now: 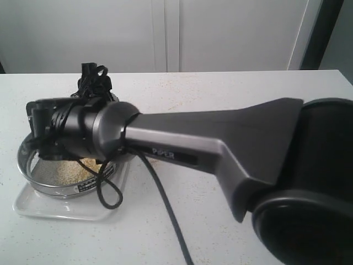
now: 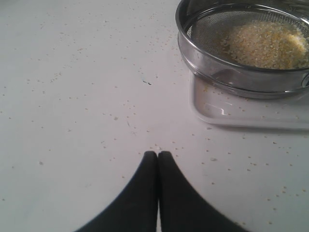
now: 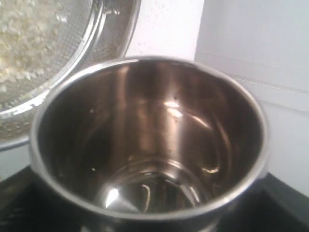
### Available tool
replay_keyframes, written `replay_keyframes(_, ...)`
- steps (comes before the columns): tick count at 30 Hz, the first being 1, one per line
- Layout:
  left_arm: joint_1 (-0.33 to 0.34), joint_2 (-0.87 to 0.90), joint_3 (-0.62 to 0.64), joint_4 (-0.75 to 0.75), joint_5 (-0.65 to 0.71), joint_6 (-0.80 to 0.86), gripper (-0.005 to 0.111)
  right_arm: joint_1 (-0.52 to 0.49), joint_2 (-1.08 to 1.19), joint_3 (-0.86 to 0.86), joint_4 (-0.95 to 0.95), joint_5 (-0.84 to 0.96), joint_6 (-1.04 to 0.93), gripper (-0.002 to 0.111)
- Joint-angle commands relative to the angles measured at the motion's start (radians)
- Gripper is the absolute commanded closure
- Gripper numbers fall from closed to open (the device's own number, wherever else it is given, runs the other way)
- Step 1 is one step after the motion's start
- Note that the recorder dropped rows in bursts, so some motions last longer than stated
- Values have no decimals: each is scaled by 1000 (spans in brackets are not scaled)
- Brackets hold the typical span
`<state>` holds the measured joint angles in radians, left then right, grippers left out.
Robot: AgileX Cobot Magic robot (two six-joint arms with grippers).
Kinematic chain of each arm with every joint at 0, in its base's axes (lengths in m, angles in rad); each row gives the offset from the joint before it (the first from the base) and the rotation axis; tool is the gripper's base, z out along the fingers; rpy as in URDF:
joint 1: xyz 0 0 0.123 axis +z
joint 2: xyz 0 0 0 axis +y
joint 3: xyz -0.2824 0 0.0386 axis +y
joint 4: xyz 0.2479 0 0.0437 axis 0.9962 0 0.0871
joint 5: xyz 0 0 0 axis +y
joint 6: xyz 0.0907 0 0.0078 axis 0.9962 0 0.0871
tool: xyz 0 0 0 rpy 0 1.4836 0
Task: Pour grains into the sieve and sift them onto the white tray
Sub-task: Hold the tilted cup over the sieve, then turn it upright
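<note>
The sieve (image 1: 55, 179) stands on the white tray (image 1: 33, 208) at the left of the table, with a heap of yellow and whitish grains (image 1: 71, 168) on its mesh. My right gripper (image 1: 44, 130) reaches across above the sieve, shut on a small steel cup (image 3: 145, 145). The cup is tipped toward the sieve (image 3: 113, 29) and holds only a few stuck granules. Grains (image 3: 24, 38) show in the mesh beside it. My left gripper (image 2: 158, 154) is shut on nothing, low over the table, a way off from the sieve (image 2: 231, 72) and tray (image 2: 231, 115).
Loose granules (image 2: 130, 104) are scattered over the white table around the tray. The right arm's long grey forearm (image 1: 220, 143) spans the table's middle, and a black cable (image 1: 160, 193) hangs from it. White cabinet doors (image 1: 165, 33) stand behind the table.
</note>
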<state>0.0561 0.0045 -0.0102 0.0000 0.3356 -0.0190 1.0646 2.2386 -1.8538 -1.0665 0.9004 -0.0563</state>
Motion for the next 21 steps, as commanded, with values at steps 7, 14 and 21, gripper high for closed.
replay_keyframes(7,2,-5,10,-6,13,-2,107,-101,-70,-9,513,-177,8,108)
replay_keyframes(14,2,-5,10,-6,13,-2,107,-102,-67,-9,616,-198,8,108)
replay_keyframes(21,2,-5,10,-6,13,-2,107,-127,-65,-9,794,-265,17,108)
